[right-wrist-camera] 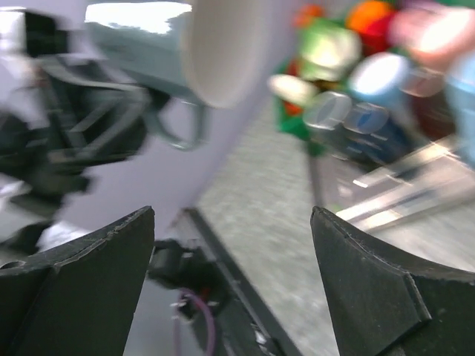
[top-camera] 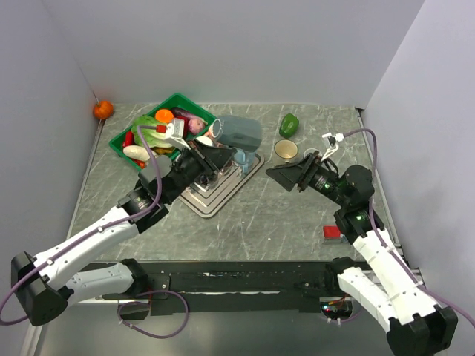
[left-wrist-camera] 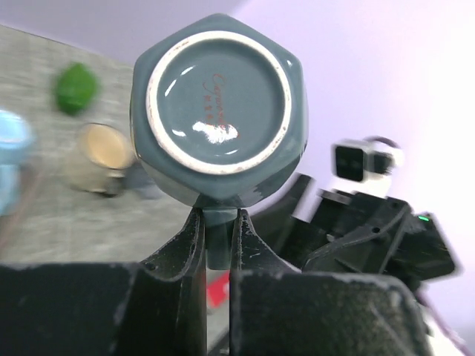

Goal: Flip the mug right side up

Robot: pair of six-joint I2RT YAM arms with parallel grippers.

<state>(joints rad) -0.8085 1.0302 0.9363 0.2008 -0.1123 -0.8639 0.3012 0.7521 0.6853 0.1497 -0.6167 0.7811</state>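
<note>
A grey-blue mug [top-camera: 241, 132] hangs in the air on its side above the metal tray [top-camera: 223, 189]. My left gripper [top-camera: 216, 154] is shut on its handle [left-wrist-camera: 214, 233], and the mug's base [left-wrist-camera: 219, 104] faces the left wrist camera. The mug's white mouth [right-wrist-camera: 223, 44] points toward the right arm. My right gripper [top-camera: 276, 172] stands wide open to the right of the mug and lower down, apart from it. Nothing lies between its fingers [right-wrist-camera: 231, 215].
A green basket [top-camera: 119, 142] of vegetables sits at the back left, with an orange [top-camera: 103, 110] in the corner. A green pepper [top-camera: 289, 124] and a small beige cup [top-camera: 286, 150] stand at the back right. A light blue cup [top-camera: 240, 157] is on the tray. A red item [top-camera: 331, 233] lies by the right arm.
</note>
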